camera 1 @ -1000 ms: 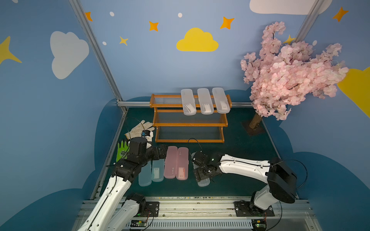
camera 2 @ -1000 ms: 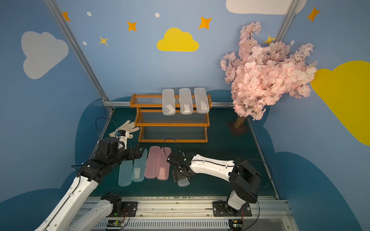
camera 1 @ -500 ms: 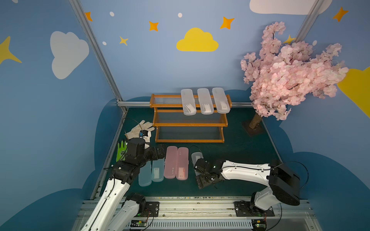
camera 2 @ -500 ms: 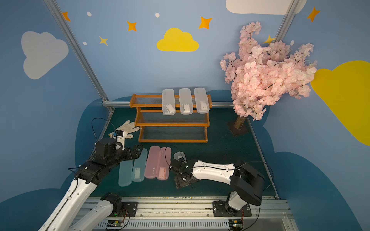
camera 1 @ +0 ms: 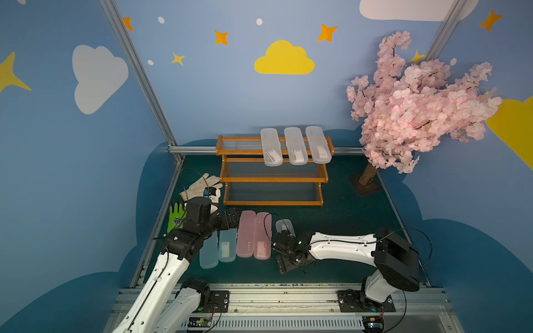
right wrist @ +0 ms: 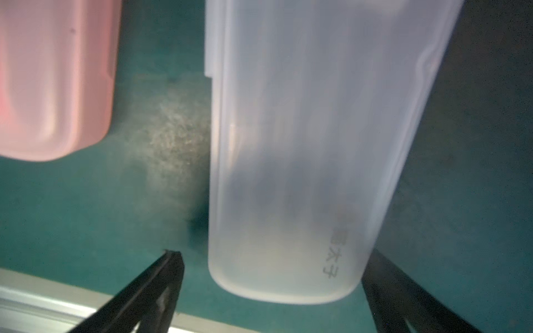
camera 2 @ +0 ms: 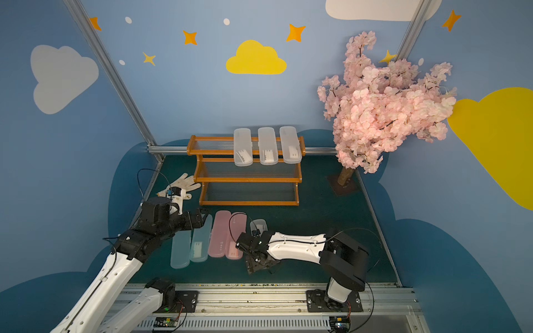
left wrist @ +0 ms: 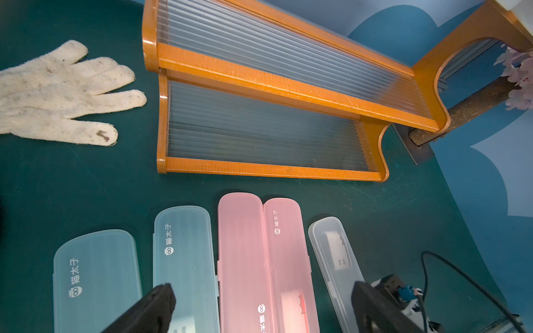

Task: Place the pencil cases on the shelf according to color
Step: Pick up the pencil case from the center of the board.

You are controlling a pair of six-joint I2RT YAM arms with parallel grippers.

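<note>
The three-tier stepped shelf (camera 1: 272,179), with an orange-brown wooden frame and clear ribbed plastic tiers, stands at the far middle of the dark green desk (camera 1: 346,213). Three frosted clear-white pencil cases (camera 1: 294,145), long slim translucent plastic boxes with rounded ends, lie side by side across the right part of its top tier, with their near ends overhanging the rail. On the desk, nearer than the shelf, five more cases lie parallel in a row. From the left these are two light blue pencil cases (camera 1: 227,248), two pink pencil cases (camera 1: 245,233) touching each other, and a fourth frosted case (camera 1: 284,226) slightly apart on the right. The right claw (right wrist: 274,253) points down at the near end of the fourth frosted case. Its black fingers (right wrist: 170,276) stand wide apart on either side of the rounded end; whether either finger touches the case cannot be told. The left claw (left wrist: 259,291) hovers above the row near its far ends, fingers wide apart and gripping nothing. A soiled white knitted glove (left wrist: 57,95) lies left of the shelf. A green glove (camera 1: 176,214) lies nearer, partly hidden by the left arm. A pink artificial blossom tree (camera 1: 418,106) stands at the far right.
</note>
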